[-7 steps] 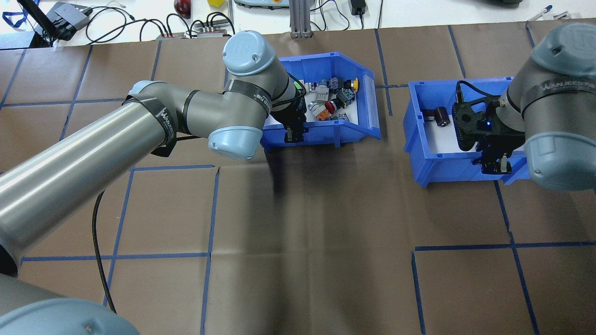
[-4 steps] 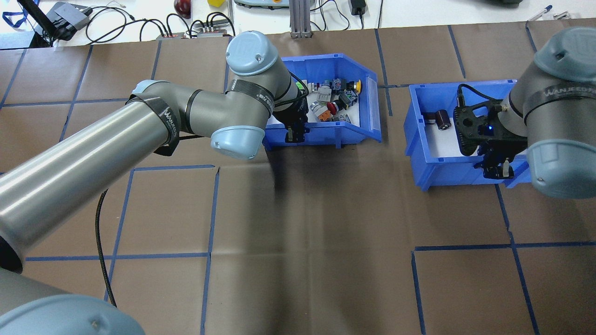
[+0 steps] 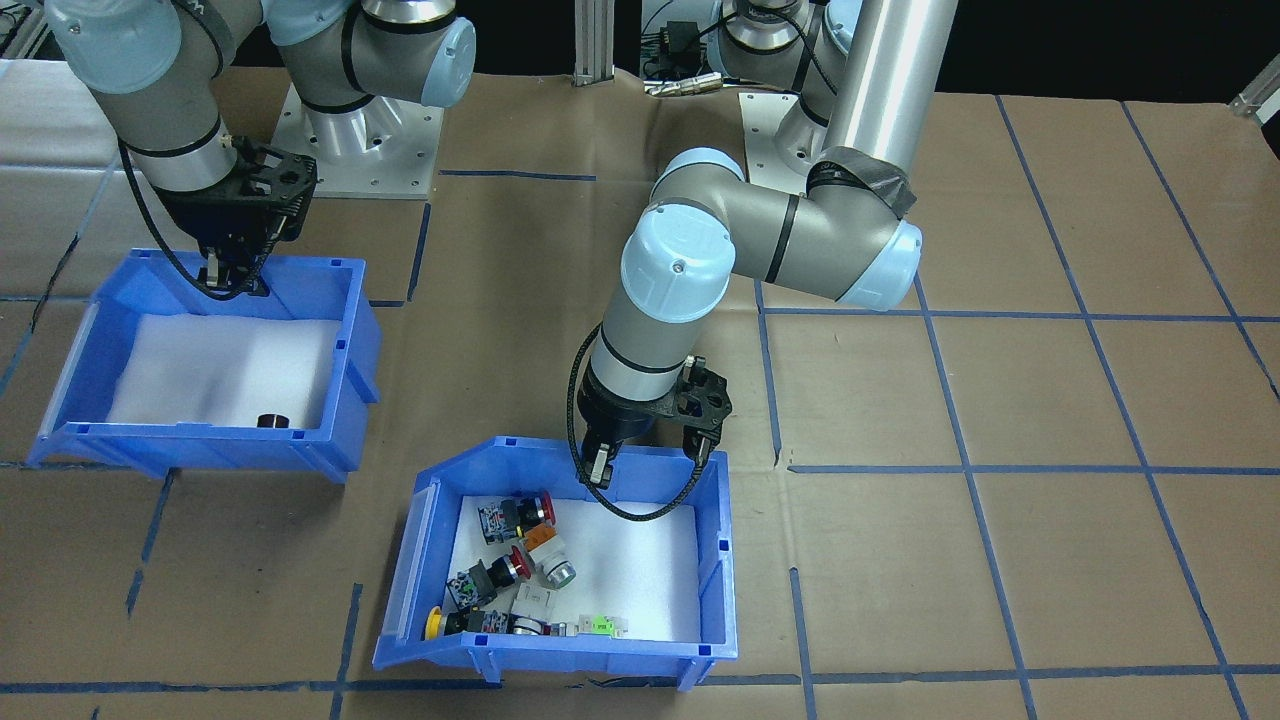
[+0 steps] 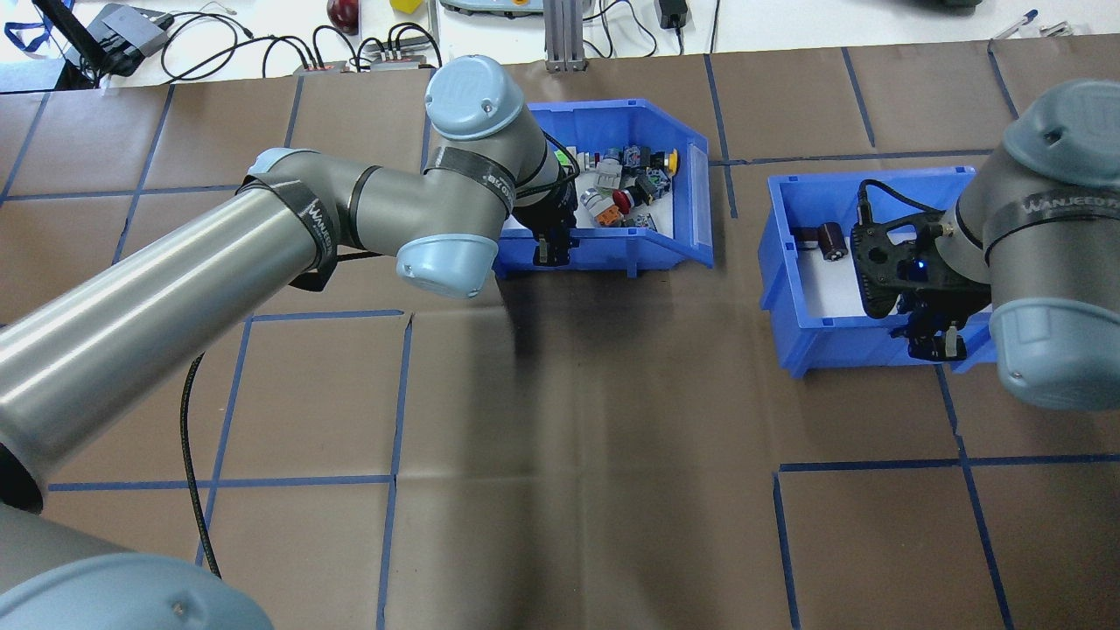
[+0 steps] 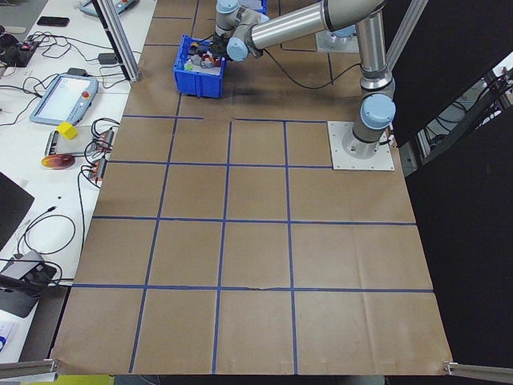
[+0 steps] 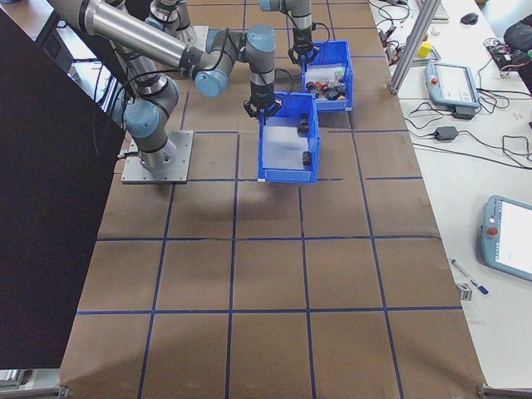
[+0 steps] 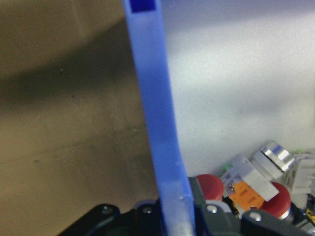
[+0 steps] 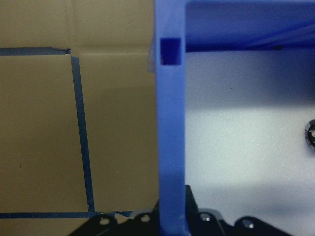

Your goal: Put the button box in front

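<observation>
Nearer now, 2nd bin [image 4: 792, 262] crosses brown taped table [image 4: 577, 420].

Two blue plastic storage bins stood on the desk: one button box [image 4: 612, 254]; one near-bare bin [image 4: 792, 289]; two robot arms.

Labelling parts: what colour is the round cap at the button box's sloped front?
Yellow cap, clearest in the front-facing view.

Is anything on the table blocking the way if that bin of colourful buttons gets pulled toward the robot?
Nothing visible does. The left gripper already straddles the button box near wall, and only bare brown paper lies robot-ward.
</observation>
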